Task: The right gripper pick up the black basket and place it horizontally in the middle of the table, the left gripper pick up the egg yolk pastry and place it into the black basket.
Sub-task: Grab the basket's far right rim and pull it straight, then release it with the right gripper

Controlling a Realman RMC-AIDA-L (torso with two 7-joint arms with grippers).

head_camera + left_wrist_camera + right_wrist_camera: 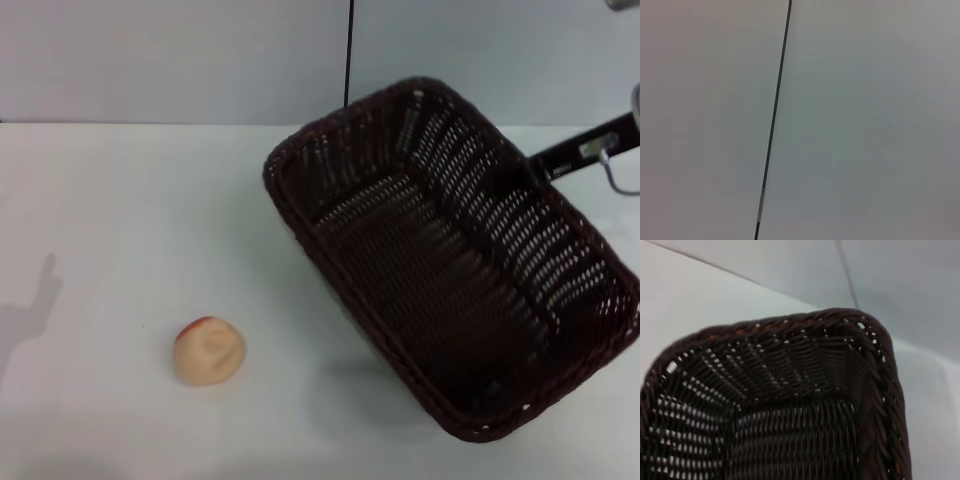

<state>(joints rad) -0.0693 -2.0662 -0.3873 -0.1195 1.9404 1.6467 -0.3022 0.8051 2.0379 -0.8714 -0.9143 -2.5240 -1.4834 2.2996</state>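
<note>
Black basket (pixel 450 265) is held tilted and diagonal above the counter (pixel 120 200), right of the egg yolk pastry (pixel 209 351) and well apart from it. Only the head view shows the right gripper (pixel 520 170) at its far rim, its fingers gripping it. The right wrist view shows just the basket's corner (pixel 790 405).

A plain pale grey wall (pixel 180 60) rises directly behind the far edge of the wide white desk (pixel 120 200). A thin black vertical seam (pixel 349 50) divides the wall near the desk's far-edge midpoint.
</note>
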